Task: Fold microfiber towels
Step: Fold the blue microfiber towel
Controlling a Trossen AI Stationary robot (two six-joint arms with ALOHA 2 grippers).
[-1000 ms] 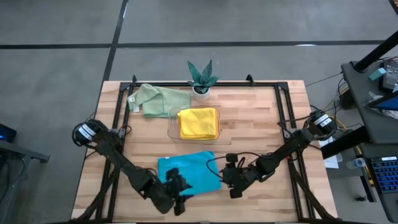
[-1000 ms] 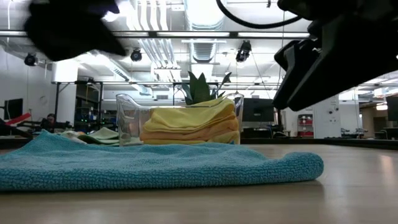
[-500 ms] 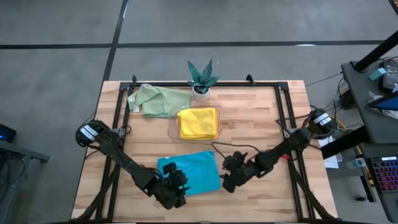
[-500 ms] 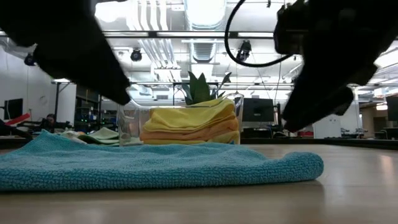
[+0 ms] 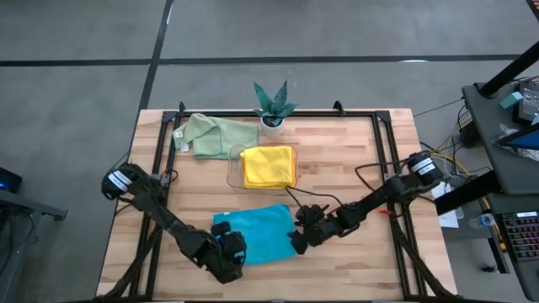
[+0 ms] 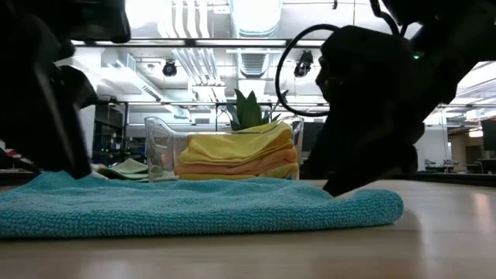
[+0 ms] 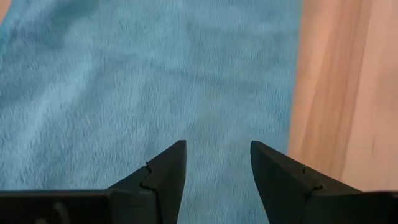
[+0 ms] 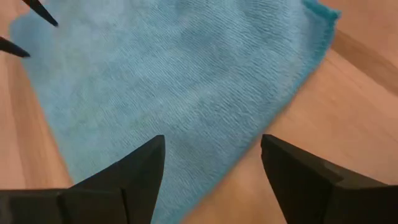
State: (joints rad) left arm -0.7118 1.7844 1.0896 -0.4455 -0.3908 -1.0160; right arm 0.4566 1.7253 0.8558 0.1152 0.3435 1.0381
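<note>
Now, from the high view you have the soft teal-blue microfiber towel (image 5: 255,233) lying flat near the front edge of the wooden bench (image 5: 354,168). Your left tool (image 5: 233,251) sits over the towel's front left part, and your right tool (image 5: 298,240) is at its right edge. Behind it, a folded yellow microfiber towel (image 5: 269,166) rests in the clear plastic tray (image 5: 233,167), a rumpled pale green microfiber towel (image 5: 210,135) lies to the tray's left rear, and a small green potted plant (image 5: 273,105) stands at the back edge.

At bench height you see the teal-blue towel (image 6: 194,208) spread across the foreground, a dark arm low over each end. The tray (image 6: 159,147) behind it holds a stack with yellow cloth on top and an orange layer (image 6: 232,166) beneath.

Through the left wrist camera, your left tool (image 7: 214,163) has its fingers apart, empty, over teal-blue cloth (image 7: 137,81), near its edge against bare wood.

Through the right wrist camera, your right tool (image 8: 212,163) stands wide apart, holding nothing, straddling the towel's (image 8: 174,81) edge.
</note>
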